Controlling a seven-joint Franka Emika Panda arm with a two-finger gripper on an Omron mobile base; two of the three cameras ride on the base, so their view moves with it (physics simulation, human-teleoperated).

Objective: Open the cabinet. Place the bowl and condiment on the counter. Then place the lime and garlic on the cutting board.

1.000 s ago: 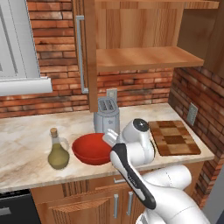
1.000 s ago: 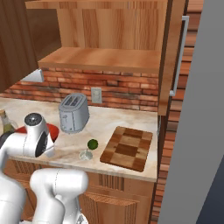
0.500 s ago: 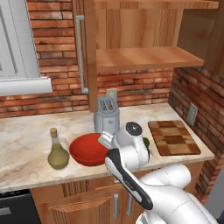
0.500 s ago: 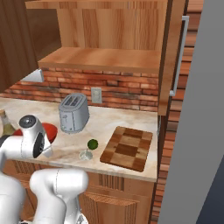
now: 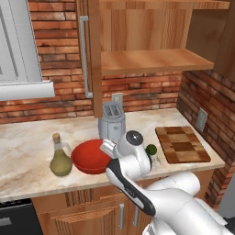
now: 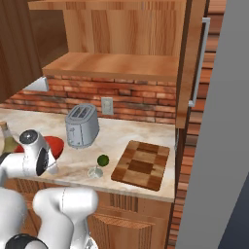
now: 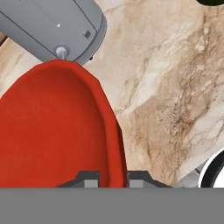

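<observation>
A: On the counter (image 5: 27,151) already — bowl (image 5: 89,156) and condiment (image 5: 60,158), side by side left of the toaster (image 5: 111,123). Cabinet (image 5: 137,41) is open, shelf looks bare. So 2 steps look done?

B: Nearly. Hand view shows the gripper (image 7: 113,178) astride the bowl's rim, 1 fingertip inside the wall, 1 outside, pinched shut on it. Bowl sits on the marble but isn't let go yet.

A: Then it has to unclamp and lift off. Where's the lime (image 6: 103,160) from there?

B: Off to the robot's right. Right base view: lime is a small green ball on the counter between toaster and board (image 6: 142,164), nearer the front edge. Hand view catches just a dark sliver of it at the top right corner, well apart from the bowl.

A: So the hand goes up, then sideways right, past the toaster front.

B: Yes — and the board lies further the same way, so lime to board is 1 short carry on the same line. Board is bare, nothing on it.

A: Garlic?

B: Something small and pale sits just beside the lime, front side, but it's too small to call for sure. Prob the garlic.

A: Risk?

B: Lime's round, may roll if nudged. Also bowl rim could tip if the fingers drag on release.
</observation>
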